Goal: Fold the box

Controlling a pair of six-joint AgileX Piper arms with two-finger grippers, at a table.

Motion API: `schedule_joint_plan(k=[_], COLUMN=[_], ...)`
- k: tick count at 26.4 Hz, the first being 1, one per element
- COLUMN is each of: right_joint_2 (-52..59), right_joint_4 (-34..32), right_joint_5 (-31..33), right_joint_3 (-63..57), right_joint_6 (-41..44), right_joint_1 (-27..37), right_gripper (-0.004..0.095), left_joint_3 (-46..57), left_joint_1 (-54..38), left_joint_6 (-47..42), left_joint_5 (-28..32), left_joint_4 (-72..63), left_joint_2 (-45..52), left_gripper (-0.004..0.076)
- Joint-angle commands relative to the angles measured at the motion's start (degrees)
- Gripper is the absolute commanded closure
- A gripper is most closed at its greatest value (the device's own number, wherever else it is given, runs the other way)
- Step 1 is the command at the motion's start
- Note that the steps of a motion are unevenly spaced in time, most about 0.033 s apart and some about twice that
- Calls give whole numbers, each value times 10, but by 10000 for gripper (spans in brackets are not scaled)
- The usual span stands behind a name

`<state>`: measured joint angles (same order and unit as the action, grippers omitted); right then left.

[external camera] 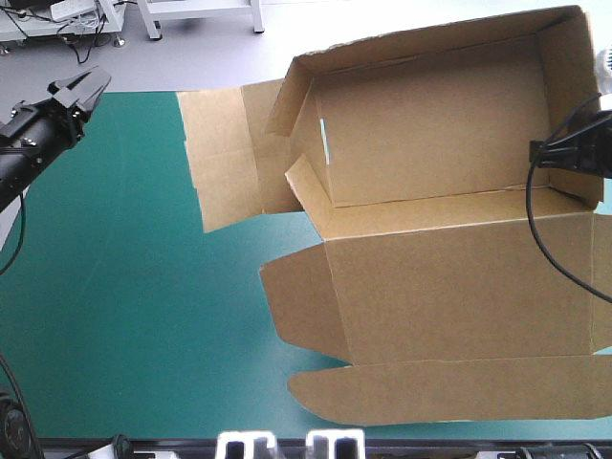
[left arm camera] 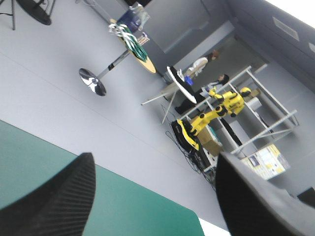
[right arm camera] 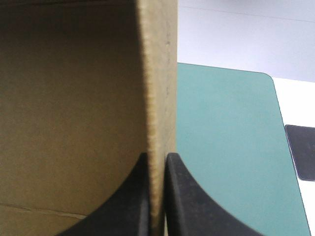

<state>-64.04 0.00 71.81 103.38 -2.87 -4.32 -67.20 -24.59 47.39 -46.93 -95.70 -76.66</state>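
The brown box (external camera: 430,134) is held open in the air over the table's right side, its lid (external camera: 449,296) hanging open toward the near edge. My right gripper (external camera: 543,153) is shut on the box's right wall. In the right wrist view that wall (right arm camera: 158,113) runs edge-on between the black fingers (right arm camera: 182,196), with the box's inside on one side and teal-green cover on the other. My left gripper (external camera: 84,88) hangs raised over the table's far left corner, far from the box. In the left wrist view its fingers (left arm camera: 54,201) stand apart with nothing between them.
An unfolded flap of the box sticks out from its left wall near the table's far edge. The teal-green cover (external camera: 124,316) spreads bare over the left half of the table. The lid's front flap (external camera: 449,392) reaches close to the near edge.
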Motion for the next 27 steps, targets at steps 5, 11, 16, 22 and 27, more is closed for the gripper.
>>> schedule_joint_plan(k=[5,11,16,22,27], right_joint_2=[42,13,-26,-69,-96], right_joint_4=[94,162,189,194,211], right_joint_5=[-35,-61,-67,-88,-109], right_joint_3=[18,18,18,18,18], right_joint_6=[17,-3,-17,-26,-33], right_joint_1=[-2,-2,-2,-2,-2], right_gripper=[908,908,908,908,908], left_joint_3=[-19,-19,-19,-19,-19], left_joint_1=[-29,-2,27,43,56], left_joint_6=[-12,-15,-18,-33,-41], left_joint_5=[-187,-274,-273,-273,-273], left_joint_4=[-4,29,39,44,65], left_joint_2=[-60,-62,-37,0,32], left_gripper=[234,234,234,234,234])
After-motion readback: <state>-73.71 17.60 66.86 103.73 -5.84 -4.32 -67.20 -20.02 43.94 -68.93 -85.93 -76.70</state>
